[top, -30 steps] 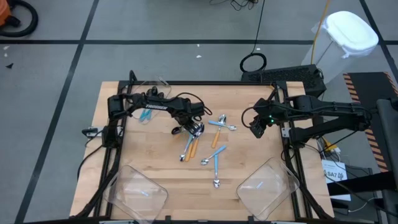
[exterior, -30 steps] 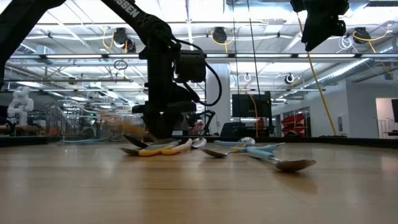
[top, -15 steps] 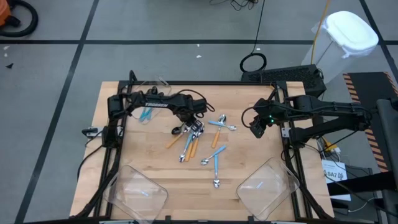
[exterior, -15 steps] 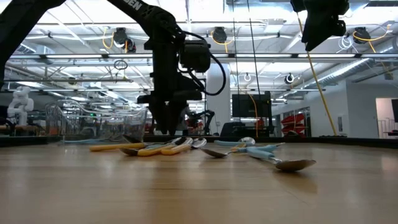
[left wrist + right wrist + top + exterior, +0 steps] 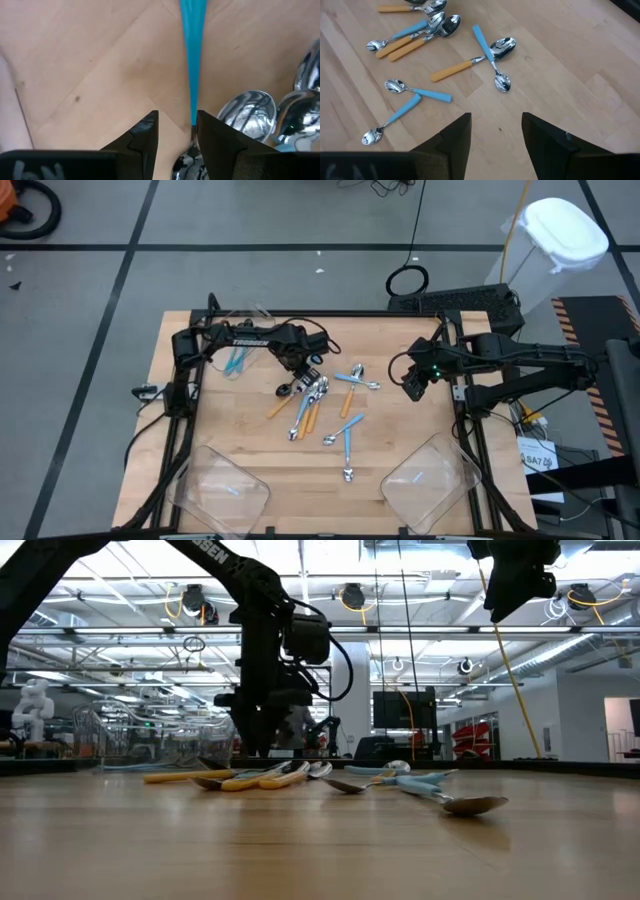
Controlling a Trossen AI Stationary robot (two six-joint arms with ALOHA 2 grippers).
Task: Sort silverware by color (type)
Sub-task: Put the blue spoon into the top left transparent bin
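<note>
Several spoons with orange or light-blue handles lie scattered mid-table (image 5: 325, 415), also in the right wrist view (image 5: 420, 35). One orange-handled spoon (image 5: 279, 406) lies apart at the group's left. My left gripper (image 5: 303, 368) points down just beyond the group's far-left end and is part open, with nothing between its fingers. My right gripper (image 5: 413, 387) hangs high over the table's right part, open (image 5: 495, 135), with nothing between its fingers. My left gripper has a blue-handled spoon below its right finger at the thin neck (image 5: 192, 122) where the handle meets the bowl, coming from above. The bowl (image 5: 186, 164) is partly hidden behind the right finger. The handle reaches out level.
A clear bin (image 5: 240, 340) at the far left holds a blue-handled spoon (image 5: 235, 362). Two more clear bins stand at the near left (image 5: 225, 490) and near right (image 5: 430, 485). Bare wood lies between the spoons and the near bins.
My left gripper has risen from the spoon group and gone a little toward the table's far left. An orange-handled spoon now lies at the group's left, where none showed a second ago.
</note>
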